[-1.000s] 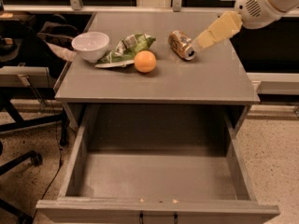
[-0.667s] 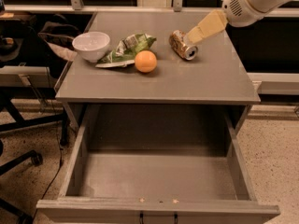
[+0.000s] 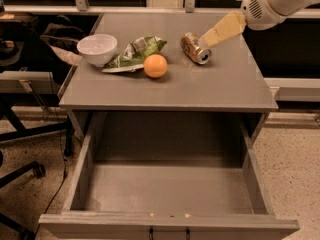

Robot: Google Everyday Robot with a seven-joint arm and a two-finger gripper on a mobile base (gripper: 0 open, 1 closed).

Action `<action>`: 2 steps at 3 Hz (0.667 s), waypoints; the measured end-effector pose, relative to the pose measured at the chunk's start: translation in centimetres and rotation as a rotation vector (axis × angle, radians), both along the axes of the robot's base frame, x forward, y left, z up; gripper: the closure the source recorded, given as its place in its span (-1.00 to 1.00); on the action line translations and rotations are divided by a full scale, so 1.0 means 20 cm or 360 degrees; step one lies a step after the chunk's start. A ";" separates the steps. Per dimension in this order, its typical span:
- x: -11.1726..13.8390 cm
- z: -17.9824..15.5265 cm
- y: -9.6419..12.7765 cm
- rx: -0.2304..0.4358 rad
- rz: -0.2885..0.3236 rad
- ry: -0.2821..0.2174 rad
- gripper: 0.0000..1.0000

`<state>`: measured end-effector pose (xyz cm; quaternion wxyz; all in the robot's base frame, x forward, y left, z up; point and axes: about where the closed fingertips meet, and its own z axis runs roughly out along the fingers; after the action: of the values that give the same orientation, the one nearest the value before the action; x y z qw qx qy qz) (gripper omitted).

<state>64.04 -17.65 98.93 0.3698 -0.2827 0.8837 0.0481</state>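
My gripper [image 3: 207,40], pale yellow on a white arm, reaches in from the upper right and hangs just above the right end of a brown drink can [image 3: 194,48]. The can lies on its side on the grey cabinet top [image 3: 220,84], its silver end facing the front right. Whether the gripper touches the can is not visible. An orange [image 3: 155,65] sits to the left of the can. Behind the orange lies a crumpled green chip bag [image 3: 134,54], and a white bowl [image 3: 97,49] stands at the far left.
Below the top, a grey drawer [image 3: 170,189] is pulled out wide with nothing inside it. Office chair legs [image 3: 20,174] and dark clutter stand on the floor at the left. A railing runs along the back.
The arm has shifted only slightly left, keeping the gripper over the right end of the can. The objects on the top have stayed put.
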 end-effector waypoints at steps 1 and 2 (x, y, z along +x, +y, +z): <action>0.09 -0.04 -0.01 0.0024 -0.0024 -0.0007 -1.00; 0.22 -0.09 -0.03 0.0029 -0.0093 -0.0025 -1.00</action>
<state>68.40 -18.19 97.09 0.3807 -0.2538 0.8882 0.0431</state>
